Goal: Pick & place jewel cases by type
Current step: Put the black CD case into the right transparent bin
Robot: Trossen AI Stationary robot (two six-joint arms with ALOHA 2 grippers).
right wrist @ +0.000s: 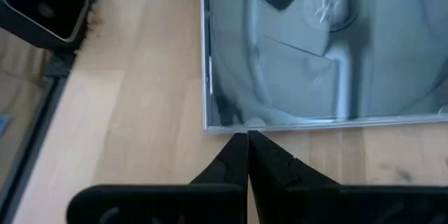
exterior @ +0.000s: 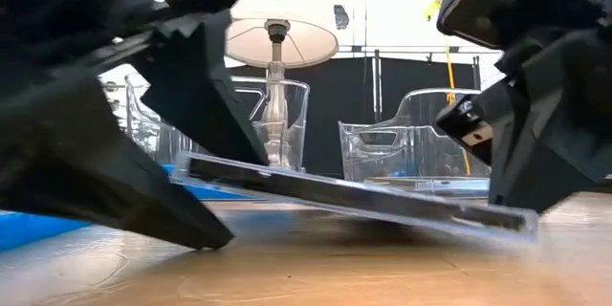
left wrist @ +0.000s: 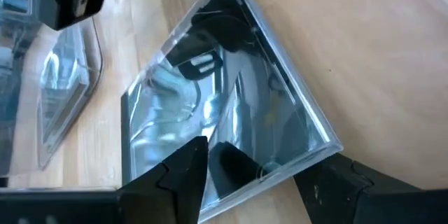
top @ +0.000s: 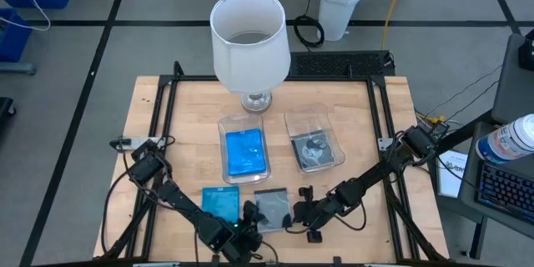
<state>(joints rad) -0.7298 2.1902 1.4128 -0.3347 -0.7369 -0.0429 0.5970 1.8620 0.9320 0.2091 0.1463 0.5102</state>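
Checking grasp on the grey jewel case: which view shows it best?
Low view: the grey jewel case is tilted, one edge raised by the left gripper. Left wrist shows fingers straddling it; right wrist, the shut right gripper at its edge; high, position only.

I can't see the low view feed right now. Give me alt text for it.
A smoky grey jewel case sits tilted on the wooden table, its left edge raised between the fingers of the left gripper and its right end low beside the shut right gripper. Two clear trays and a lamp stand behind.
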